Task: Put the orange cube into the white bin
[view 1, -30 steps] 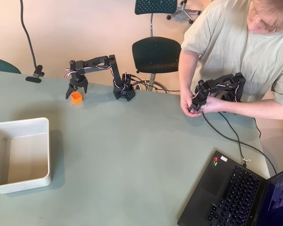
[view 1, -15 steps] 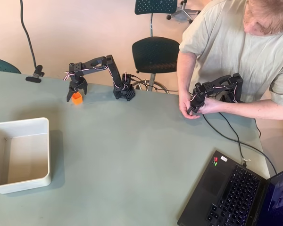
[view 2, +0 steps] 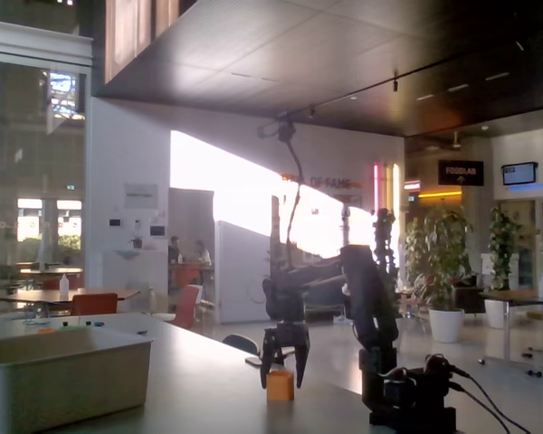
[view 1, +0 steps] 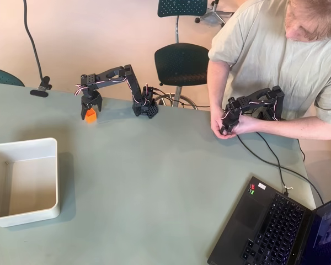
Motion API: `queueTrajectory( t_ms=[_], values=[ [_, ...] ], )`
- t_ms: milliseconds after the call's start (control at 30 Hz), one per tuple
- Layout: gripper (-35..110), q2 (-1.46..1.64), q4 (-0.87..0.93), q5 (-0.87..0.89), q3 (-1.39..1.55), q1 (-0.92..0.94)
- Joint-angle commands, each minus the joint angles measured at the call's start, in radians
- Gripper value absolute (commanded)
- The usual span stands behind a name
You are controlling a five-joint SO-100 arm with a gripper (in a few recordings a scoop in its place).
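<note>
I see the cube (view 1: pixel 90 115) sitting on the table (view 1: pixel 154 182) right between my jaws (view 1: pixel 90 112); in the fixed view the cube (view 2: pixel 280 385) rests on the tabletop with the two fingers reaching down either side of its upper part. The jaws (view 2: pixel 281 360) are still closing around it, and the fingers do not yet press on its faces.

The cube's faces are plain, no label. The bin (view 1: pixel 23 182) carries no marking either. In the fixed view, backlit wall lettering behind the arm reads partly "OF FAME", and a dark hanging sign further right is too blurred for me to read.

The jaws work near the table's far edge in the overhead view. The bin lies well apart from them, toward the near left, its left wall cut off by the frame edge. Bare table runs between jaws and bin.

A laptop (view 1: pixel 276 226) sits far off at the near right corner, cropped by the frame. A black clamp (view 1: pixel 41 88) with a cable stands on the far edge, left of the jaws. In the fixed view the arm is a dark silhouette against a sunlit wall, but both fingers can be made out.
</note>
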Motion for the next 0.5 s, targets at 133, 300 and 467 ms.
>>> queueTrajectory(
  t_ms=[133,300,467],
  values=[
    [37,-0.025,-0.029,0.005,-0.003,0.008],
    [37,-0.023,-0.041,0.005,-0.011,0.008],
    [34,-0.011,-0.044,0.005,-0.017,0.008]
  ],
)
